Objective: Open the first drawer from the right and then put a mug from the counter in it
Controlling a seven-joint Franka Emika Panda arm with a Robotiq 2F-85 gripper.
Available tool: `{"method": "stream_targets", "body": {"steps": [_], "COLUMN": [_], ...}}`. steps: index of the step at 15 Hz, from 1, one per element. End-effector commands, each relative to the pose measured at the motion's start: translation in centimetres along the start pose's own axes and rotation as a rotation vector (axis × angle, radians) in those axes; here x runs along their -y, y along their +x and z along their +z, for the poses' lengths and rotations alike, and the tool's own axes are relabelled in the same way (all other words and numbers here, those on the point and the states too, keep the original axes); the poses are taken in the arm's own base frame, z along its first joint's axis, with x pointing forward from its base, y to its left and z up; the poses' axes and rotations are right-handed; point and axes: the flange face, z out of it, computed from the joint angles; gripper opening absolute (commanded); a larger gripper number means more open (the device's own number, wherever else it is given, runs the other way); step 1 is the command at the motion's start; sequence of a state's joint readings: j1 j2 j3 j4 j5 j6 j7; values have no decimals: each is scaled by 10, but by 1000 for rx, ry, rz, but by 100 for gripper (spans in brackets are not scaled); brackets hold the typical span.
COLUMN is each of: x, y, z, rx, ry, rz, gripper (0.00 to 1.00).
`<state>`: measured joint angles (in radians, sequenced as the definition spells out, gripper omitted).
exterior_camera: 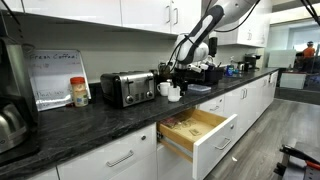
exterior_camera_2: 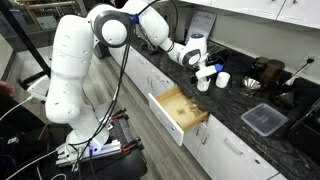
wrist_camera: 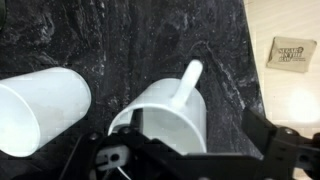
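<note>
Gripper (wrist_camera: 185,152) spread as wide as it goes, holding nothing, hanging right over the mug (wrist_camera: 172,112), one jaw over its opening, the other outside it; contact impossible to tell. Mug upright on the dark counter (wrist_camera: 120,40), near its front edge, handle turned toward the wrist camera. Just beside it, apart, a second white mug (wrist_camera: 40,105). Past the counter edge in the wrist view, light wood with a small printed packet (wrist_camera: 290,50) lying on it. In both exterior views, below that edge, the drawer (exterior_camera: 195,128) pulled well out, its wooden inside on show. Along the counter, close to both mugs, a chrome toaster (exterior_camera: 127,88)
</note>
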<state>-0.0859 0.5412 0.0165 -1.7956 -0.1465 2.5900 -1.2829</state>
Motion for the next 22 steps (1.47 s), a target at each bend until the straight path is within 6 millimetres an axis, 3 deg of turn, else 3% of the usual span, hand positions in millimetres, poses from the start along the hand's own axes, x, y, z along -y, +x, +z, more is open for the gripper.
{"method": "stream_targets", "body": {"steps": [1,2,3,4,14,16,22], "x": [-5,-4,-4,-4,2,3,6], "y": [3,5,7,8,15,14,16], "z": [7,8,10,12,20,21,14], "rx": [-16,-20,-22,-23,-29,-25,-12], "ry": [11,16,19,25,59,66,79], "rz": [4,1,-1,-5,-28,-31,-40], "gripper": [100,99,75,74,5,0,2]}}
